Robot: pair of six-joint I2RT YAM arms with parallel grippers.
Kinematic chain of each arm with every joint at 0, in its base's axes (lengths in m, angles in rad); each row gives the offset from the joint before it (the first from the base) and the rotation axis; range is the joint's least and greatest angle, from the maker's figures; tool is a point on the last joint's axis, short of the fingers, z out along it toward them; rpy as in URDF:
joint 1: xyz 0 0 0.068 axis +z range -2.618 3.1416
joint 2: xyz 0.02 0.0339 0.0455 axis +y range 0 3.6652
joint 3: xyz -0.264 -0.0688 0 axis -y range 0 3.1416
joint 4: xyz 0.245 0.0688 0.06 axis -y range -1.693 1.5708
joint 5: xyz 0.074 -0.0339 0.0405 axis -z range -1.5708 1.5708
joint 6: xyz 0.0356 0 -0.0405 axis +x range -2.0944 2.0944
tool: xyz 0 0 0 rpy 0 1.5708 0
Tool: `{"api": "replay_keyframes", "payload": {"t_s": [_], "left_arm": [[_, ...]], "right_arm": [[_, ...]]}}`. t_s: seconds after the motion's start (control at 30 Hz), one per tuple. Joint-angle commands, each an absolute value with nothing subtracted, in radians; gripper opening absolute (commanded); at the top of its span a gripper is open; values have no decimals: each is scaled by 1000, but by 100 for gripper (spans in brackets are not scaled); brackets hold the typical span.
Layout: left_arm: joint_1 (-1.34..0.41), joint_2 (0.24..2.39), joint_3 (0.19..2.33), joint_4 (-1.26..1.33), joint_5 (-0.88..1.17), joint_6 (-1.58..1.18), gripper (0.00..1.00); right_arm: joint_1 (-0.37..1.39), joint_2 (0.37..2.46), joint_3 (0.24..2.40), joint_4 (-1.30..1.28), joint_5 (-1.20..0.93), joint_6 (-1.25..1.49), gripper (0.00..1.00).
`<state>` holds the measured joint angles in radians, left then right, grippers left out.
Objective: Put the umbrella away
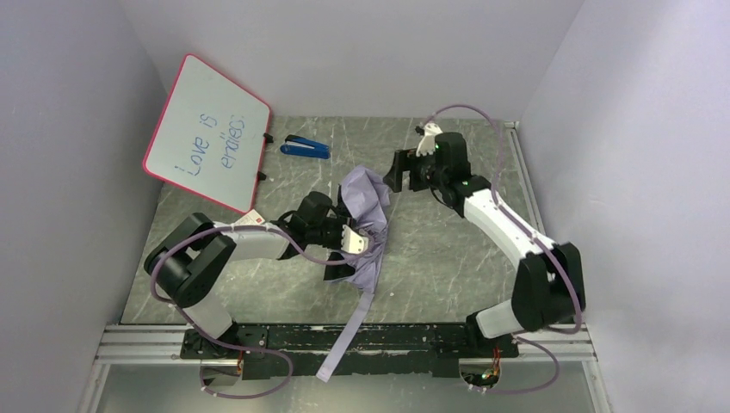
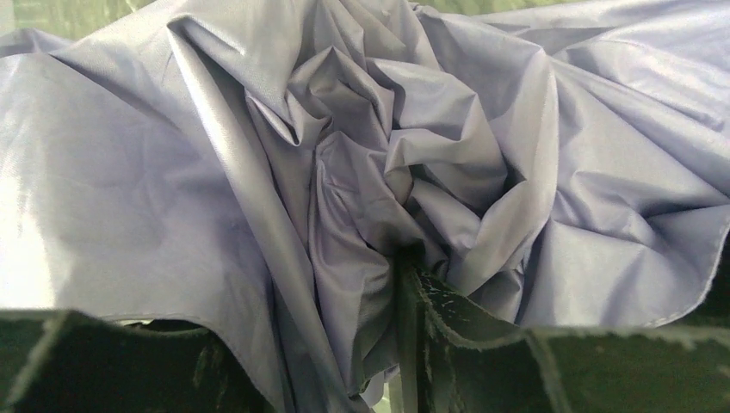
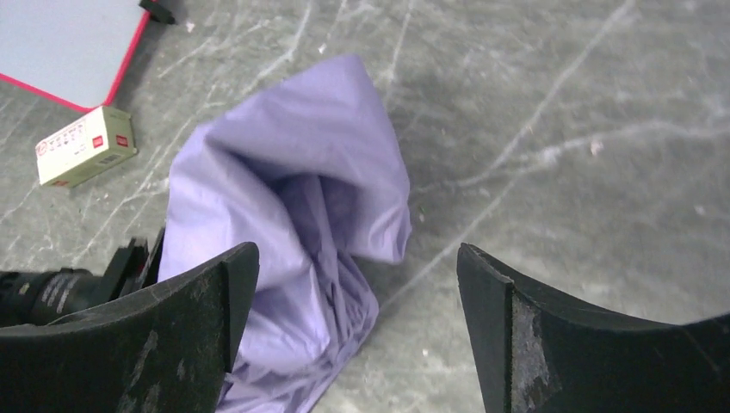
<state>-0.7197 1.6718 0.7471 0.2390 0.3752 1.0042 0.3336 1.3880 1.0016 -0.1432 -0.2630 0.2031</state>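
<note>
The umbrella (image 1: 368, 200) is a crumpled bundle of pale lilac fabric in the middle of the table. A long lilac strip (image 1: 346, 337) trails from it over the front rail. My left gripper (image 1: 356, 240) is shut on the bundle's near side. In the left wrist view, folds of the umbrella (image 2: 361, 146) fill the picture and are bunched between the dark fingers (image 2: 482, 344). My right gripper (image 1: 399, 176) hovers open just right of the bundle's top. In the right wrist view it (image 3: 355, 262) holds nothing, and the umbrella (image 3: 293, 189) lies below and to the left. The handle and ribs are hidden.
A red-framed whiteboard (image 1: 207, 129) leans at the back left, with a blue stapler-like object (image 1: 307, 147) beside it. A small white box with a red label (image 3: 84, 144) lies near the left arm. Walls close in on the left, back and right. The aluminium rail (image 1: 138, 344) runs along the front.
</note>
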Motion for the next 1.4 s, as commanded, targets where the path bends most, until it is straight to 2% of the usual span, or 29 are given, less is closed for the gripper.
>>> {"api": "replay_keyframes", "payload": {"t_s": [0.0,0.23,0.47,0.8,1.2,1.37], "left_arm": [[-734,1646,655,304,317,1090,30],[-782,1659,614,358,268,1149,30],[-818,1681,586,409,213,1188,29],[-822,1694,578,443,191,1203,29],[-824,1698,581,437,158,1198,29],[-824,1695,580,446,156,1185,29]], "right_arm": [[324,1512,1121,-184,-420,116,89],[322,1696,1308,-318,-556,16,92],[333,1814,1374,-444,-630,-62,89],[439,1848,1225,-512,-585,-139,89],[553,1825,1011,-439,-517,-145,89],[575,1854,984,-389,-471,-149,85]]}}
